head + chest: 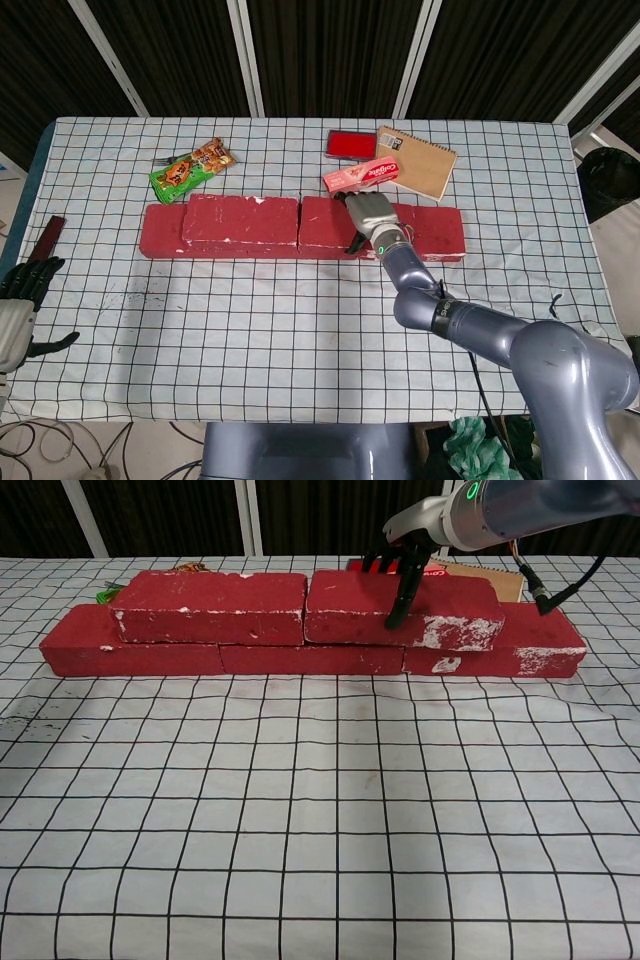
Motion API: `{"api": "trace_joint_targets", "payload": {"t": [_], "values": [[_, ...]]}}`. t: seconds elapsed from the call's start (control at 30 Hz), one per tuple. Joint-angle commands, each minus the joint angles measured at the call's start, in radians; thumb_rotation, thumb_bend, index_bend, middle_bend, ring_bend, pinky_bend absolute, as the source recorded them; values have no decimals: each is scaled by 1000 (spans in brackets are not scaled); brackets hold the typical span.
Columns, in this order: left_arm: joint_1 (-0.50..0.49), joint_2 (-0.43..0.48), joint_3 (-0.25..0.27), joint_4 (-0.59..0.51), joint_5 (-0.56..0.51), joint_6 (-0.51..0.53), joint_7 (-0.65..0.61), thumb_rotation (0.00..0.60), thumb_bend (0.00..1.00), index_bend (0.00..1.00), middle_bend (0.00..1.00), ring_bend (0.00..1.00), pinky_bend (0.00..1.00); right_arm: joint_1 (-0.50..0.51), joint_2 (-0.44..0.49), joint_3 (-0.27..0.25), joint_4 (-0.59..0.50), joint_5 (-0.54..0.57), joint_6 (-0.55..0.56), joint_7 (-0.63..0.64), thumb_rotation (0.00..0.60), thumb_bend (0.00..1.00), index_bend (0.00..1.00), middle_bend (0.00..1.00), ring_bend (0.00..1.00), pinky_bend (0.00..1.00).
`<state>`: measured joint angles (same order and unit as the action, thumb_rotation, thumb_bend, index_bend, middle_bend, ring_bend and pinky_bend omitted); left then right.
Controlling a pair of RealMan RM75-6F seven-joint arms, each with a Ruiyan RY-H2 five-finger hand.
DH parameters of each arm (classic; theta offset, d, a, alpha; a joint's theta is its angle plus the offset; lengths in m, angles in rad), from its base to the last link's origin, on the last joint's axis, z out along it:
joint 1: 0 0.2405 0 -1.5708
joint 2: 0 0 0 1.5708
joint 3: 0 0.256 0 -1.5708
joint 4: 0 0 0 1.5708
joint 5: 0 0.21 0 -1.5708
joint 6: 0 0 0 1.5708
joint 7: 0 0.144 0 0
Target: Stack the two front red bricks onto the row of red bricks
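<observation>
Three red bricks form the bottom row across the far middle of the table. On it lie two more red bricks end to end: the left upper brick and the right upper brick. My right hand grips the right upper brick from above, dark thumb on its front face, the other fingers at its back; from the head camera the hand covers that brick's middle. My left hand hangs over the table's left edge, fingers apart and holding nothing.
Behind the bricks lie a green snack bag, a pink box, a flat red box and a brown notebook. A dark red object sits at the left table edge. Checked cloth stretches in front of the bricks.
</observation>
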<state>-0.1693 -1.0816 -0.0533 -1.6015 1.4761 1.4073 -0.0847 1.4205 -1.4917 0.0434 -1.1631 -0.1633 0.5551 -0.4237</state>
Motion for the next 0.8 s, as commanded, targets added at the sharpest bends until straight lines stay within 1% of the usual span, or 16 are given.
{"api": "trace_joint_targets", "payload": {"t": [0.03, 0.43, 0.5, 0.6, 0.67, 0.8], "values": [[0, 0, 0, 0, 0, 0, 0, 600, 0, 51, 52, 0, 0, 0, -2, 1, 3, 0, -4, 0, 600, 422, 290, 316, 287, 178], [-1, 0, -1, 1, 0, -2, -2, 600, 0, 51, 51, 0, 0, 2, -14, 0, 18, 6, -9, -5, 600, 421, 290, 307, 266, 177], [-1, 0, -1, 1, 0, -2, -2, 600, 0, 51, 51, 0, 0, 3, -16, -1, 21, 7, -10, -7, 600, 419, 290, 294, 256, 177], [-2, -1, -2, 3, -2, -3, 0, 600, 0, 51, 51, 0, 0, 4, -17, -4, 23, 12, -10, -11, 600, 406, 284, 245, 208, 177], [-2, -1, -2, 3, -2, -4, 0, 600, 0, 51, 51, 0, 0, 5, -17, -6, 23, 16, -12, -13, 600, 397, 264, 215, 178, 177], [-2, -1, -2, 2, -2, -5, -1, 600, 0, 51, 51, 0, 0, 6, -15, -7, 23, 22, -16, -15, 600, 384, 235, 188, 148, 177]]}}
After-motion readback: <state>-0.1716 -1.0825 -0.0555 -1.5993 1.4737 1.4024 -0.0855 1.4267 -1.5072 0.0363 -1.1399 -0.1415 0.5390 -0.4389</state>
